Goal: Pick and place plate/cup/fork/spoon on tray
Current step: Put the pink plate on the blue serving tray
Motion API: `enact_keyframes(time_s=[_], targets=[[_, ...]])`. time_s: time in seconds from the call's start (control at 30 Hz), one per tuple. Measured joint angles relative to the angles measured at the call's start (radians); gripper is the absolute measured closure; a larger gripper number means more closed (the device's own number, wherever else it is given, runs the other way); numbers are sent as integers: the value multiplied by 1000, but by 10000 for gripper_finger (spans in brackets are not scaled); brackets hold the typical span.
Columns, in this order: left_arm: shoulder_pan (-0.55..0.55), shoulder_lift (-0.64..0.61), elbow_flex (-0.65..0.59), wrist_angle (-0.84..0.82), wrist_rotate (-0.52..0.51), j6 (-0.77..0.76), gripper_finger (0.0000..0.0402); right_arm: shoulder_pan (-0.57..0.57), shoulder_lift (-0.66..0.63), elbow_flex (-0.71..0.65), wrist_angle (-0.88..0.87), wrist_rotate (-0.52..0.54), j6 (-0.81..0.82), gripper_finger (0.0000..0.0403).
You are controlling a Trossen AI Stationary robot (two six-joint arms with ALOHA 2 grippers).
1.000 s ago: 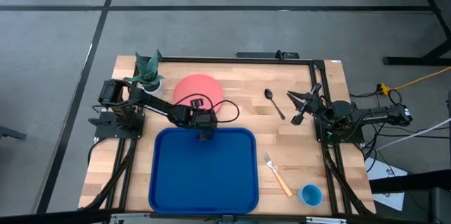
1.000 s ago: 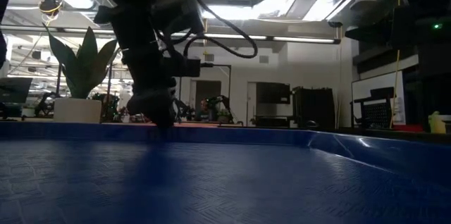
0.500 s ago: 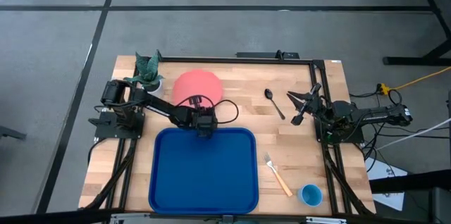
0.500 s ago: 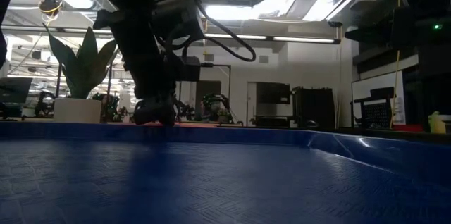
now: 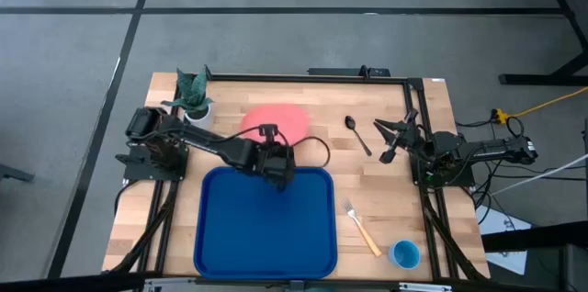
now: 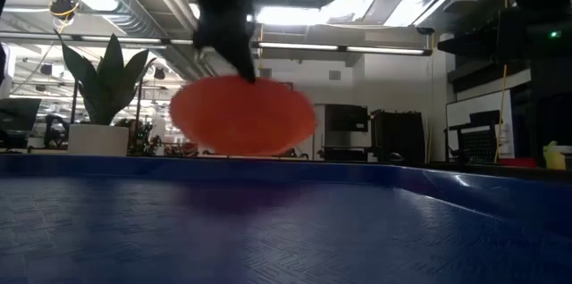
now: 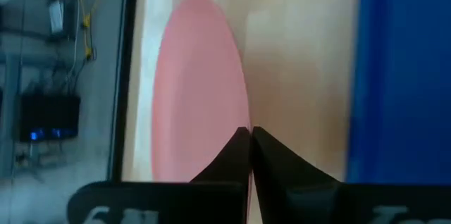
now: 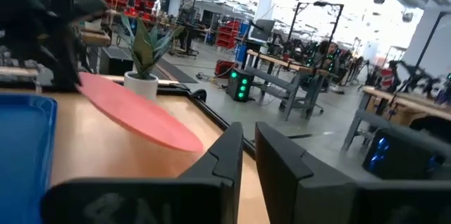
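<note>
The tray (image 5: 265, 223) lies at the table's near edge, a little left of centre, and nothing rests in it, so by my reading no item has been delivered and all four remain to be placed. The plate (image 5: 276, 118) is the one in hand: it hangs tilted off the wood just beyond the tray's far rim, and the left gripper (image 5: 278, 165), reaching over that rim, has its fingers pressed together on the plate's near edge. From table height the plate (image 6: 241, 115) floats clear above the tray's rim, so the lift looks done and the carry over the tray is what is left of this step. The right gripper (image 5: 393, 136) waits near the table's right edge with its fingers spread and nothing between them. The fork (image 5: 362, 227) lies just right of the tray, the spoon (image 5: 356, 132) lies toward the far right, and the cup (image 5: 405, 254) stands in the near right corner, all untouched on the wood.
</note>
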Motion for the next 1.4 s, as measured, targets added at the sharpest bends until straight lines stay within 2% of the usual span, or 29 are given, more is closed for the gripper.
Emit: enact_keyframes(time_s=[0.13,0.27,0.43,0.7,0.8,1.03,1.17,1.4], targets=[[-82,0,86,-83,-2,-3,401,0,0,0,-6,-1,52,358],[-184,0,153,-167,-7,-68,401,0,0,0,-6,-2,56,358],[-325,0,161,-197,-28,-179,401,0,0,0,-8,-2,127,358],[-528,12,161,-233,-102,-348,401,0,0,0,-11,-25,342,358],[-577,12,162,-236,-90,-435,401,0,0,0,-32,-110,437,358],[-643,11,110,-223,3,-621,401,0,0,0,-187,-423,668,358],[-668,11,63,-213,27,-724,401,1,0,0,-206,-593,665,358],[-674,11,-13,-57,128,-815,401,16,0,0,-191,-630,653,358]])
